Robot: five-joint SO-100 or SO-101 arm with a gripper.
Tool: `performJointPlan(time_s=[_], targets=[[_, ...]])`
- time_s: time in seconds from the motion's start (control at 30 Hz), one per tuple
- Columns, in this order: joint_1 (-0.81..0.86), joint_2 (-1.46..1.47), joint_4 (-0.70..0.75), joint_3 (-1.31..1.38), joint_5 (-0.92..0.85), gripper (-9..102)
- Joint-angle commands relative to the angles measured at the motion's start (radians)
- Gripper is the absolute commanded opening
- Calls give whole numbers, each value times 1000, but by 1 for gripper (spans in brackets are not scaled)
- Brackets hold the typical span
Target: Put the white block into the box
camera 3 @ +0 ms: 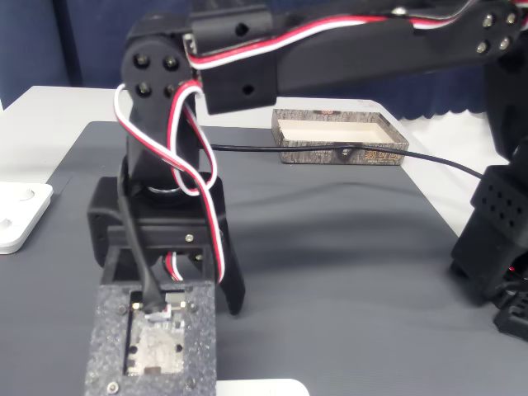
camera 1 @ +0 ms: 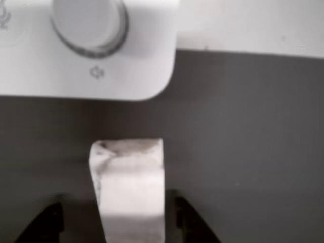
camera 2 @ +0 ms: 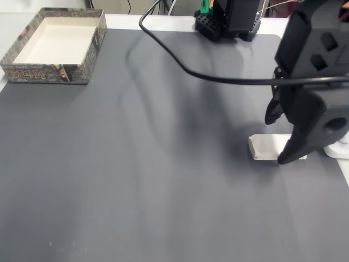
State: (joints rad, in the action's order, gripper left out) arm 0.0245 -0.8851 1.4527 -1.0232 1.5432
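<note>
In the other view, the two black fingers (camera 1: pixel 45 223) of the jaws (camera 1: pixel 119 217) stand spread at the bottom edge, one on each side of the white block (camera 1: pixel 129 187). The block lies between them on the dark grey worktop (camera 1: pixel 243 152); gaps show on both sides, so the jaws are open around it and do not grip it. Its far end carries grey-brown smudges. Just beyond that end lies a flat white device (camera 1: pixel 136 61) with a round knob (camera 1: pixel 88 23) and a small speaker mark.

In a fixed view, the jaws (camera 2: pixel 294 150) hang low over the block (camera 2: pixel 267 147), which rests flat near the right edge of the worktop (camera 2: pixel 136 164). The device (camera 2: pixel 341 148) peeps out just beside it. A black cable (camera 2: pixel 207 73) arcs above the mat. Far off, in the upper left corner, sits the box (camera 2: pixel 49 73), well apart from the block, its pale inside bare.

In another fixed view, the arm (camera 3: pixel 173 165) bends down over the worktop (camera 3: pixel 346 247), with red, white and black wires (camera 3: pixel 177 107) looped round it; the box (camera 3: pixel 338 153) stands at the far side.
</note>
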Motion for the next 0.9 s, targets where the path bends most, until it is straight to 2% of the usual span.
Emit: performJointPlan(time_s=[0.0, 0.17, 0.43, 0.87], targets=[[-8, -3, 5, 78, 3, 30], [-11, 8, 5, 80, 5, 28], [-12, 14, 12, 81, 11, 18], [-20, 14, 32, 81, 26, 8]])
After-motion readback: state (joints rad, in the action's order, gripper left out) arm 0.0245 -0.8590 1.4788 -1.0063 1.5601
